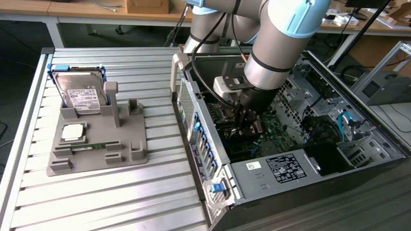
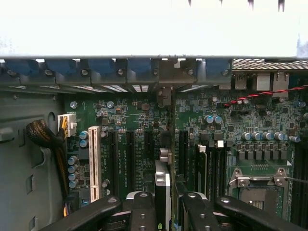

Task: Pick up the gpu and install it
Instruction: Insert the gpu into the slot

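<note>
One gpu in tool

The arm descends from the upper middle of the exterior frame, wrist pointing steeply down. Its end effector hangs low, black fingers closed narrowly on a thin card held edge-on.
</note>
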Controlling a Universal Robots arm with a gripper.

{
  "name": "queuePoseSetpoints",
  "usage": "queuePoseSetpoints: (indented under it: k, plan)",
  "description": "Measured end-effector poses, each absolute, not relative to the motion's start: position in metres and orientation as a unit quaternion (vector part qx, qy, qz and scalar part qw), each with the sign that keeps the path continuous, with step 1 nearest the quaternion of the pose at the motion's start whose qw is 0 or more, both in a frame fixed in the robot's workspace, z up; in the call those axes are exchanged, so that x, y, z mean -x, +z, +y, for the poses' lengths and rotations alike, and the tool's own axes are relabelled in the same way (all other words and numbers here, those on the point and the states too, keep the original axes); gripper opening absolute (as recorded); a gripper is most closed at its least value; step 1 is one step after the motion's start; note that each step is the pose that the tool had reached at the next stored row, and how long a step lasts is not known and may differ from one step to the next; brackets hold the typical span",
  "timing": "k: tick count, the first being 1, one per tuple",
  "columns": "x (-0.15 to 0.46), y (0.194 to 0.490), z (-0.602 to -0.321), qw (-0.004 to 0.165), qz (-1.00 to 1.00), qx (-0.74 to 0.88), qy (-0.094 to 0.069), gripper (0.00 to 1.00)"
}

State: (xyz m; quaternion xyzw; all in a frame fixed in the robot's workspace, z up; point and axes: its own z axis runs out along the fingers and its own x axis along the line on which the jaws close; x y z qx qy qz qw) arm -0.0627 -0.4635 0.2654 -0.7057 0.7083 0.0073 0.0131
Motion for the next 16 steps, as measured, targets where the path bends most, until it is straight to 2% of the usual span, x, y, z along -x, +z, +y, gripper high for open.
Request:
queuePoseSetpoints:
  k: [16]
  plan:
    - [0.0624, 0.2614, -0.4632, 0.012, 0.71, 0.704, 0.006, 0.27]
